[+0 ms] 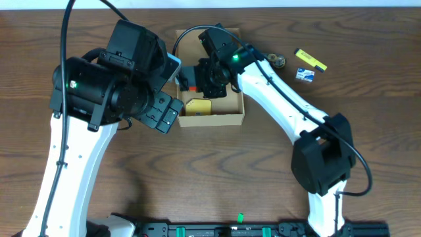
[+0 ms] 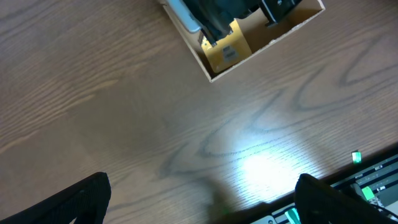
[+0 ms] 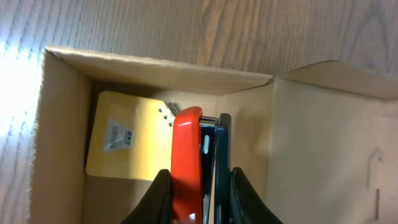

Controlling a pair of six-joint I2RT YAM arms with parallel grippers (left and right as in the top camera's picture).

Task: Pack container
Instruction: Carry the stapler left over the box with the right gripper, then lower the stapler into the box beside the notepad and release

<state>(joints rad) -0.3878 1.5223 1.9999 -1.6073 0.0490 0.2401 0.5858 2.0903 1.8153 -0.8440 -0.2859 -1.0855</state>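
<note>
Right gripper [image 3: 202, 190] was clamped on a red-and-black stapler [image 3: 186, 149], held inside the container [image 3: 161, 73] above a yellow notepad [image 3: 121, 140] on its floor. Left gripper [image 2: 202, 202] hung wide open and empty over the wood surface [image 2: 124, 112] just beside the container; farther off, a yellow marker [image 1: 310, 60] and small blue box [image 1: 304, 74] lay at the far right.

You've got matt cardboard on the container [image 3: 155, 71], glossy red plastic on the stapler [image 3: 186, 155], smooth yellow card on the notepad [image 3: 124, 140], sheeny wood-grain table [image 2: 124, 124].
</note>
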